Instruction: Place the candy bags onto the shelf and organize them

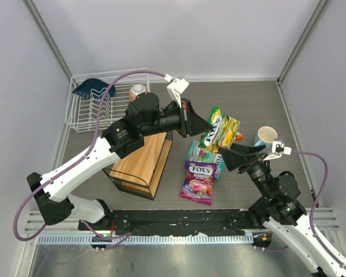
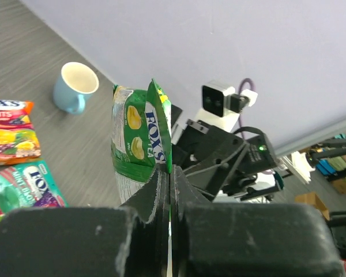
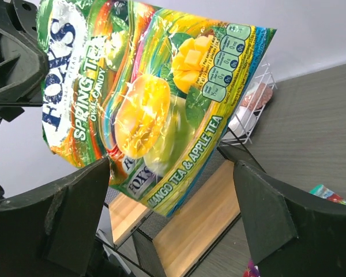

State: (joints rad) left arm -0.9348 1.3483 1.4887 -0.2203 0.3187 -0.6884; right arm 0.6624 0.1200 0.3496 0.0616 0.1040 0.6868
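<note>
My left gripper is shut on the top edge of the yellow-green candy bag and holds it up above the table. In the left wrist view the jaws pinch the bag's seam. My right gripper is open and empty just below that bag. In the right wrist view the bag hangs in front of the spread fingers. The teal bag and the purple bag lie flat on the table. The orange-red bag peeks out behind the held bag. The shelf stands to the left.
A white wire dish rack with a dark blue dish and a small cup stands at the back left. A light blue mug stands right of the bags, close to my right wrist. Grey walls enclose the table.
</note>
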